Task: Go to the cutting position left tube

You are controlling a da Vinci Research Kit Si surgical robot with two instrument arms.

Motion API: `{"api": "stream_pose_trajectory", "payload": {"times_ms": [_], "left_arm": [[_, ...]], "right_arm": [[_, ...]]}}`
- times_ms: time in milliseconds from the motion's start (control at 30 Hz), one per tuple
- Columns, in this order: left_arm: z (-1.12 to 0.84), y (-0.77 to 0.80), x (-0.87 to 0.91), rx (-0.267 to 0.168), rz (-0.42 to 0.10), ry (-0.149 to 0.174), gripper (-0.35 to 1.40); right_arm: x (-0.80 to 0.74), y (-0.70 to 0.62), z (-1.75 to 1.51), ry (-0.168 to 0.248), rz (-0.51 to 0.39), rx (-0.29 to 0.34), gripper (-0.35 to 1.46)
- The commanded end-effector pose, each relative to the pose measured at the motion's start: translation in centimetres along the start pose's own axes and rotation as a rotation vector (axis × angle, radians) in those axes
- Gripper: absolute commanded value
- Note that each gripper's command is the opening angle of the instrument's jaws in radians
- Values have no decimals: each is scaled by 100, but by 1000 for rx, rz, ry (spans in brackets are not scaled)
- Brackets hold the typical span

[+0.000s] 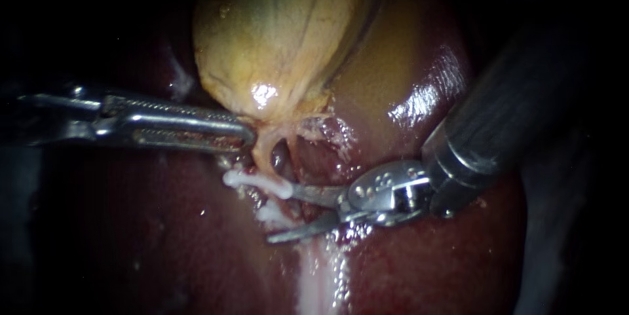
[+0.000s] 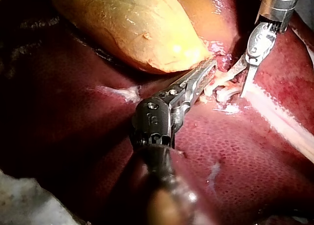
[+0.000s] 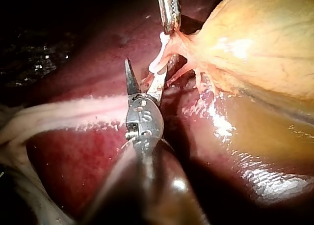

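The right instrument (image 1: pixel 282 213) has its two blades parted with nothing gripped. The upper blade lies right at the end of a white clip (image 1: pixel 259 181), while the lower one rests low over the liver (image 1: pixel 164 236). From the right wrist view a pale strand seems to run between the open blades. The left tube (image 1: pixel 262 154) comes down from the neck of the gallbladder (image 1: pixel 275 33) to that clip, with a dark gap just beside it. A second white lump sits just below, between the blades; I can't tell for sure whether it is another clip.

Further out, the left instrument (image 1: pixel 249 135) has its long toothed jaws clamped together on the gallbladder's neck, holding the tube taut.

My worry is the small margin here. If the blades settle onto the clip instead of bare tube beside it, a cut would foul or loosen it. The lower blade's point could also score the liver if it dips. If the left instrument's hold slips, the tube would slacken and drift off the blades' line.
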Motion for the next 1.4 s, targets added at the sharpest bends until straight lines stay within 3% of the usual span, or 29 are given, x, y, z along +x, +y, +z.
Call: {"api": "stream_pose_trajectory", "payload": {"times_ms": [33, 800, 1400], "left_arm": [[0, 0, 0, 1, 0, 0, -35], [3, 3, 1, 3, 0, 1, -35], [3, 3, 0, 3, 0, 1, -35]], "right_arm": [[1, 0, 2, 0, 6, 3, 143], [9, 8, 50, 20, 56, 36, 143], [12, 12, 57, 37, 70, 48, 143]]}}
